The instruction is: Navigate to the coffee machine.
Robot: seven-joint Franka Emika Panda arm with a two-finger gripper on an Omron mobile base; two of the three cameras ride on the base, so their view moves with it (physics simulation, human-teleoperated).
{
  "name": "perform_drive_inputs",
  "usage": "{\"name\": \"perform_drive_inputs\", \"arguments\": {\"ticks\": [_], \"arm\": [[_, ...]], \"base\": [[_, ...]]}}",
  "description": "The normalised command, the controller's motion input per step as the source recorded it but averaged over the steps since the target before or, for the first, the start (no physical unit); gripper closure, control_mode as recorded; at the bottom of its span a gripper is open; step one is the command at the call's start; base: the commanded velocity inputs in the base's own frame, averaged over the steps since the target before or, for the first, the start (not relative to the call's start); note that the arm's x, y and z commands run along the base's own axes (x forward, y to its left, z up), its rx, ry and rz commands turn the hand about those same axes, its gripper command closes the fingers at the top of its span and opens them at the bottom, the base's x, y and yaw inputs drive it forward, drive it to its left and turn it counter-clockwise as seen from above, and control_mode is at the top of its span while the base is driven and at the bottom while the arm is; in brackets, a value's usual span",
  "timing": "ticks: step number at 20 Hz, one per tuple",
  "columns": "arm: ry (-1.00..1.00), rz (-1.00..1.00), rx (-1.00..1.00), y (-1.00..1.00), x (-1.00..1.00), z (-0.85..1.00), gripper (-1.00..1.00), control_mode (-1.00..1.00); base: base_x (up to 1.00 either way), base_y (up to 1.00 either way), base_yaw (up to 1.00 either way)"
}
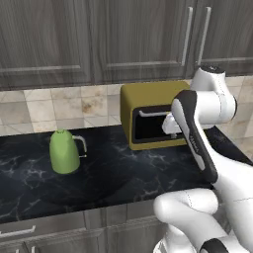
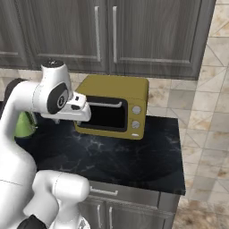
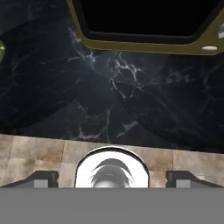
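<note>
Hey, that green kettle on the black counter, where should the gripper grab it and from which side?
Probably by the handle. The green kettle stands upright left of the yellow oven, its thin loop handle pointing toward the oven, with open counter between them. Its body looks wide and tapered, likely too broad for the fingers, so I'd come in level from the oven side and close across the loop.

counter (image 1: 113, 173): black marble top, runs along tiled wall
oven (image 2: 114, 107): mustard-yellow, sits on counter at the back (dark door faces out)
kettle (image 1: 64, 151): green, on counter, well apart from oven
</note>
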Motion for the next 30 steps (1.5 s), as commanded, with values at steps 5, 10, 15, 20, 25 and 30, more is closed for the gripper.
{"name": "perform_drive_inputs", "arguments": {"ticks": [5,10,15,20,25,30], "arm": [[0.00,0.00,0.00,0.00,-0.71,-0.37,-1.00,-1.00],[0.00,0.00,0.00,0.00,-0.05,-0.04,-1.00,1.00],[0.00,0.00,0.00,0.00,0.00,0.00,-1.00,1.00],[0.00,0.00,0.00,0.00,0.00,0.00,-1.00,1.00],[0.00,0.00,0.00,0.00,0.00,0.00,-1.00,1.00],[0.00,0.00,0.00,0.00,0.00,0.00,-1.00,1.00]], "base": [[0.00,0.00,0.00],[-0.26,0.18,0.03],[-0.60,0.26,0.48],[-0.07,0.59,0.68],[0.01,0.79,0.71],[0.17,0.78,0.71]]}}
